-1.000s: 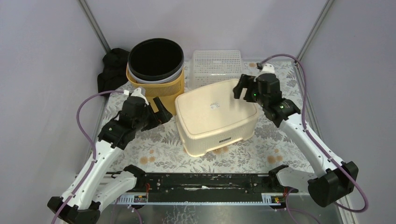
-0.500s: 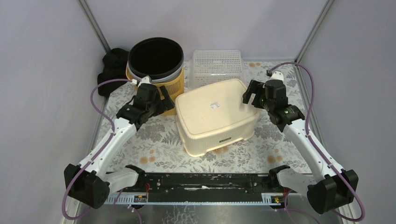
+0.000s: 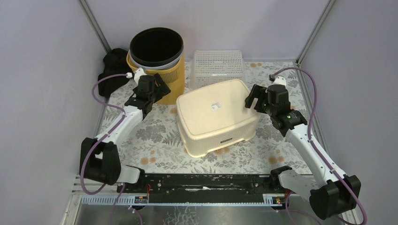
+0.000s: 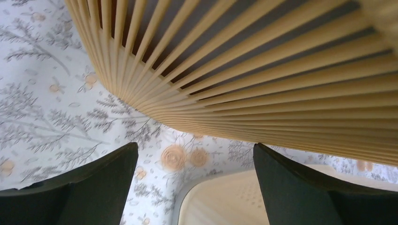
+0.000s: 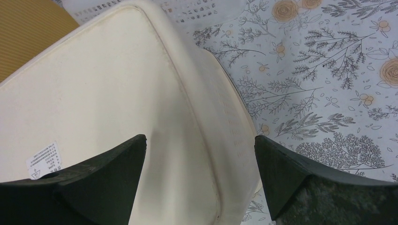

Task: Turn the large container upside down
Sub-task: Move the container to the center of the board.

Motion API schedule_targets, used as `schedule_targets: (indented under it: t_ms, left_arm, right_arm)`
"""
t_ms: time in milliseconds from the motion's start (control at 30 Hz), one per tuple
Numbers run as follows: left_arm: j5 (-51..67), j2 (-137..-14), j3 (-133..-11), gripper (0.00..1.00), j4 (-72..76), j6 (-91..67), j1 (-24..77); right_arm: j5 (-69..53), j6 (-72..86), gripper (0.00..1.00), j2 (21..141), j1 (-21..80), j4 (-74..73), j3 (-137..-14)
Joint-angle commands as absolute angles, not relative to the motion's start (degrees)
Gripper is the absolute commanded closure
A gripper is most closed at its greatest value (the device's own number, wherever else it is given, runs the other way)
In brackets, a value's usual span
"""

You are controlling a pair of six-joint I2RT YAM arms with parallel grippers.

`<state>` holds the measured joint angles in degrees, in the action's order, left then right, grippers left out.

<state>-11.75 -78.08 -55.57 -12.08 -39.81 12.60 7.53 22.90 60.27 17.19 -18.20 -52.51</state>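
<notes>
A table [image 3: 155, 136] covered with a flower-printed cloth is seen to fill the floor of the cell. The largest thing on it, the cream container [image 3: 216, 115], is set near the middle, slightly to the right, with its flat base uppermost and its rim down on the cloth. A small white label [image 3: 216, 106] is stuck on that base. Behind it to the left a yellow ribbed bin [image 3: 157, 70] is stood upright, a dark liner being fitted inside it. It is placed just beside the container's rear left corner, though whether the two touch cannot be told. A white mesh basket [image 3: 217, 65] is placed behind the container, at the back edge of the table. A black cloth [image 3: 110, 70] is bunched against the left wall, beside the bin. The right gripper [image 3: 251, 96] is held over the container's right side, with its jaws spread wide and nothing gripped. In the right wrist view one finger [image 5: 94, 183] is seen above the base and the other [image 5: 305, 187] beyond the edge, over the table. Contact with the container cannot be made out. The left gripper [image 3: 157, 86] is held close to the bin's front wall, low down, with its jaws fully apart and nothing held. In the left wrist view the ribbed wall is seen just ahead of its fingers [image 4: 89, 187].
</notes>
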Motion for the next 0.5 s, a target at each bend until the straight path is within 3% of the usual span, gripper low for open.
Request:
schedule_targets:
  t_ms: [0,200,467]
  left_arm:
    - [-11.0,-85.4,-55.4,0.0,-8.1,-39.7,11.6]
    - [-6.6,-87.7,-56.7,0.0,-6.6,-40.1,8.9]
    - [-2.3,-70.9,-54.9,0.0,-18.2,-40.8,10.4]
  right_arm:
    - [6.8,23.2,0.07,58.3,16.9,-17.8,-51.7]
    - [7.5,22.4,0.07,57.9,16.9,-19.3,-52.2]
    - [7.0,23.0,0.07,57.8,16.8,-19.0,-53.3]
